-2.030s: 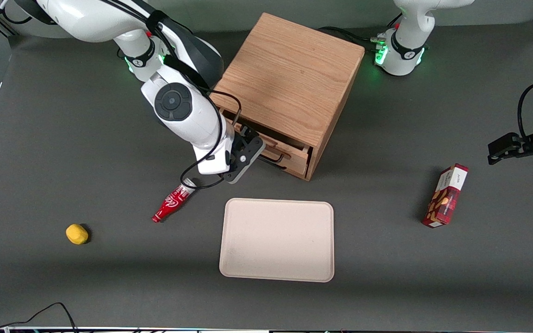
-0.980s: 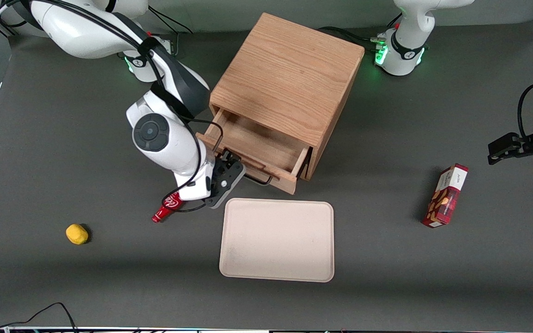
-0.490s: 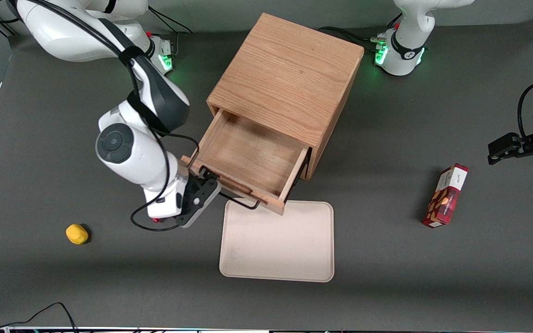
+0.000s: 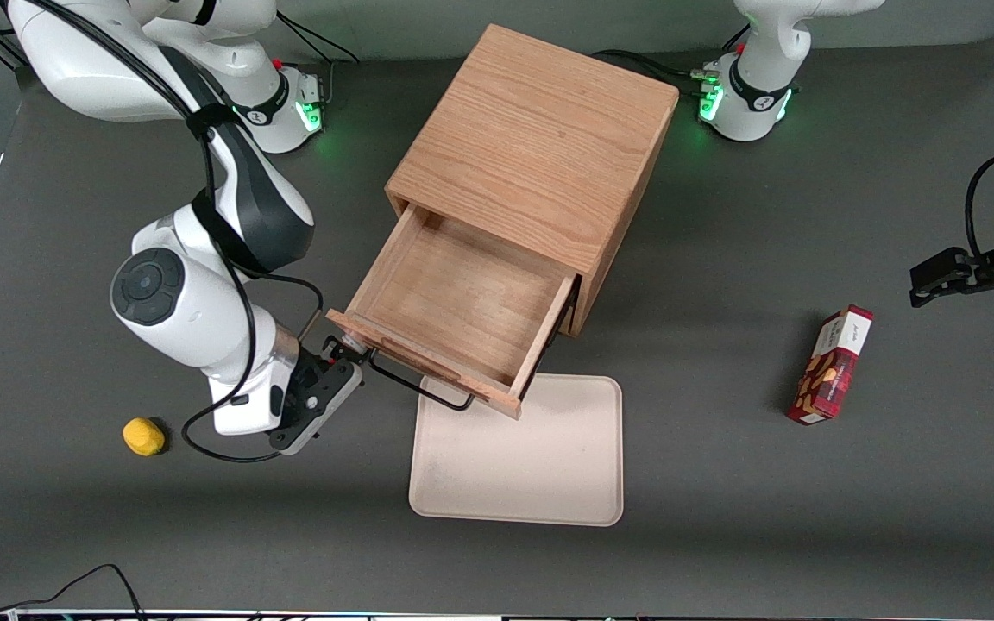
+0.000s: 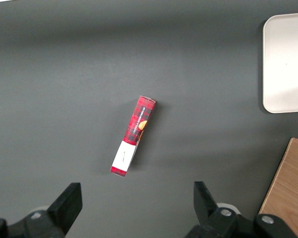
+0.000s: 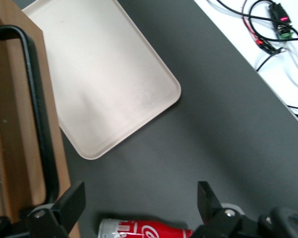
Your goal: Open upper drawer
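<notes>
The upper drawer (image 4: pixel 462 297) of the oak cabinet (image 4: pixel 540 147) is pulled far out and shows an empty wooden interior. Its black wire handle (image 4: pixel 415 385) hangs over the edge of the tray. My right gripper (image 4: pixel 343 352) is at the end of the handle toward the working arm's end of the table. In the right wrist view the gripper (image 6: pixel 137 208) is open, with the fingers (image 6: pixel 64 208) wide apart. The handle (image 6: pixel 39 124) runs beside one finger, not between the two. The lower drawer is hidden under the open one.
A beige tray (image 4: pixel 540 466) lies in front of the drawer, nearer the camera, and also shows in the wrist view (image 6: pixel 104 84). A red cola bottle (image 6: pixel 144 231) lies on the table under the gripper. A yellow object (image 4: pixel 143 435) and a red box (image 4: pixel 833 364) lie toward opposite table ends.
The upper drawer has slid much farther out of the cabinet. My gripper has moved with its handle toward the front camera. The arm now covers the cola bottle in the front view.
</notes>
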Robot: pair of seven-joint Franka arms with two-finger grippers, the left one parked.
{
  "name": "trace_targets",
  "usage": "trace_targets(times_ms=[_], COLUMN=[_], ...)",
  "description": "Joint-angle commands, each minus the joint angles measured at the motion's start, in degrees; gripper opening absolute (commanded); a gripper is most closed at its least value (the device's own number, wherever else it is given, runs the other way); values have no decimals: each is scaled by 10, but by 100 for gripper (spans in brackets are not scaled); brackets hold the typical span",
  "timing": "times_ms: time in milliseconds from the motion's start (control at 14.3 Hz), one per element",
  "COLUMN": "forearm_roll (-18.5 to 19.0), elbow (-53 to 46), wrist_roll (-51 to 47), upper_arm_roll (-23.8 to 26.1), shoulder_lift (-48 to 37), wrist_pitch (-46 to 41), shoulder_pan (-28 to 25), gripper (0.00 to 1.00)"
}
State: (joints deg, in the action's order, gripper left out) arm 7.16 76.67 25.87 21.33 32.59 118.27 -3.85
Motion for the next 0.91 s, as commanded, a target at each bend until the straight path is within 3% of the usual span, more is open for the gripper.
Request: trace_targets(times_ms=[0,70,350,560,700,840], forearm_roll=[-29,-52,-26,-50,-89,-93], elbow=[-15,-13,63,123,145,149], wrist_roll=[18,16,24,6,-120,-316], upper_arm_roll=[-8,-11,-62,-80,-91,-91], shoulder_lift=[-19,-43,-133,-205,-257,-295], wrist_pitch=[-8,-19,-35,-26,-99,-189], shoulder_pan=[14,27,75,116,135,143], gripper=[100,100,100,100,100,100])
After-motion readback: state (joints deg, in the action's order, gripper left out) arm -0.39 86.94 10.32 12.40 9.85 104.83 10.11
